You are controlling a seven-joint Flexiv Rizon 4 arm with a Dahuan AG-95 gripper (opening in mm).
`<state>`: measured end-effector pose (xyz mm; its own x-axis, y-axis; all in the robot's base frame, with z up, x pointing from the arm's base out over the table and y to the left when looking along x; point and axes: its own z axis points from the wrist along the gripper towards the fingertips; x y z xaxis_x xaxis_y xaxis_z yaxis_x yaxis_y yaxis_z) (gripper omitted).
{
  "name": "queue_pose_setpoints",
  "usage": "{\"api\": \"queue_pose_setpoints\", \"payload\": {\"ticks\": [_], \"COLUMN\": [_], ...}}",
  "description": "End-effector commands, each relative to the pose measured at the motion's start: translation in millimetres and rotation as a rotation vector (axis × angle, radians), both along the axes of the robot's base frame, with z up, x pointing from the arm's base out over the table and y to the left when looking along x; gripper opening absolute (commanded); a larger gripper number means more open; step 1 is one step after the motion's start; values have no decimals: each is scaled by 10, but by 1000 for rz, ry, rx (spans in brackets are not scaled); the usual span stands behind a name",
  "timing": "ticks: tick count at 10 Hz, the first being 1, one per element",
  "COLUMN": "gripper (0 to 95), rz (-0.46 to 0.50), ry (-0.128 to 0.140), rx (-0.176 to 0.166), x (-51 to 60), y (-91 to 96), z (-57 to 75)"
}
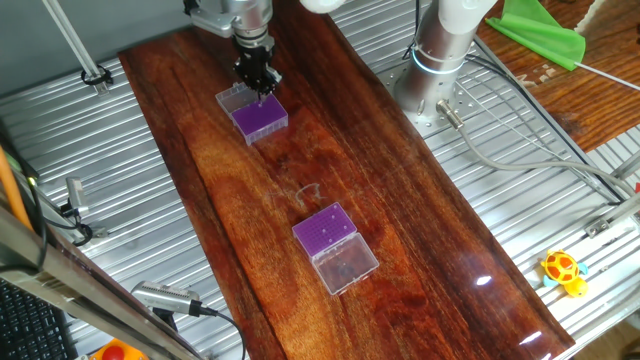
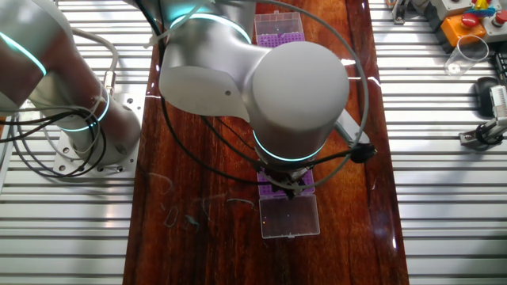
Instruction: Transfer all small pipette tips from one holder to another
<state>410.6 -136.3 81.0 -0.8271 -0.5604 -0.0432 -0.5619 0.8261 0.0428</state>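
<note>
A Flexiv Rizon arm worked over a dark wooden tabletop (image 1: 430, 215) as it moved small pipette tips between two clear holders with purple inserts. In one fixed view, the gripper (image 1: 262, 86) stood directly above the far holder (image 1: 255, 112), which sat near the tabletop's far end, its black fingers (image 1: 256, 72) reaching down to the purple insert and apparently touching or nearly touching it. The near holder (image 1: 334, 247) sat well apart, toward the middle of the tabletop, its clear lid folded open toward the near edge.

How far the transfer had gone could not be read from either view: the small pipette tips (image 1: 325, 232) showed only as faint whitish specks on the near holder's purple insert, too fine to count, so which holder was filling and which emptying stayed unclear. Judging by the gripper's position at the far holder, a pick or a placement looked to be in hand, with more tips probably left to move.

The fingers appeared close together, but whether they were closed on a tip could not be told; nothing held was visible. In the other fixed view the arm's large wrist joint hid most of the gripper, with only the far holder's purple insert and open lid showing beneath it.
</note>
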Motion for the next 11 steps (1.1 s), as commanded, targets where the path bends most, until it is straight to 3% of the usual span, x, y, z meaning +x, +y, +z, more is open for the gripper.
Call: {"api": "queue_pose_setpoints", "payload": {"ticks": [1, 10, 11], "gripper": [0, 0, 190], "rz": [1, 8, 17], "ry": [-2, -14, -16], "rx": [1, -1, 1], "x": [-1, 15, 19], "y": [3, 21, 17], "z": [-4, -149, -147]}}
